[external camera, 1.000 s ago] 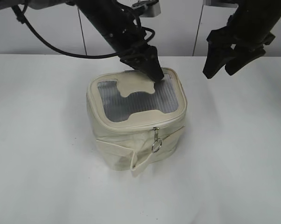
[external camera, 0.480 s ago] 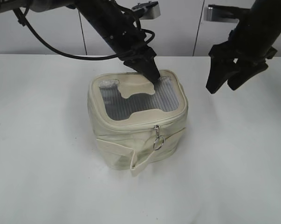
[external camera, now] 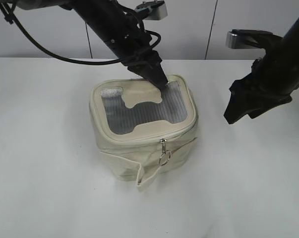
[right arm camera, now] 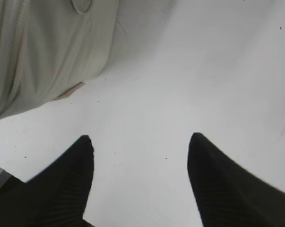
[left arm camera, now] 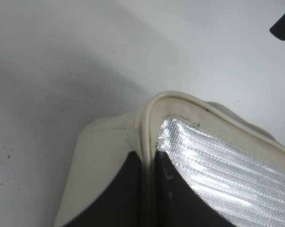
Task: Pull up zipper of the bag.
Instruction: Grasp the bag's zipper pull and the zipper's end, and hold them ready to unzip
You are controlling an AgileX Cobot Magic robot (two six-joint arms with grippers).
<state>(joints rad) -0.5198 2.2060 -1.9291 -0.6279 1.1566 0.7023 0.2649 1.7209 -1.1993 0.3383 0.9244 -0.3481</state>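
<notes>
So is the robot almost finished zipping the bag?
Not yet. The left tool is pinching the back rim of the bag, apparently to steady it. The right tool hangs open over bare table, off to the bag's right, holding nothing. The zipper pull with its ring dangles untouched on the front. Still left: reach the pull, grab it and slide it along the track.

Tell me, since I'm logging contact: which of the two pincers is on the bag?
The left pincer: it is clamped on the bag's far rim beside the mesh. The right pincer hangs open over bare table, touching nothing.
</notes>
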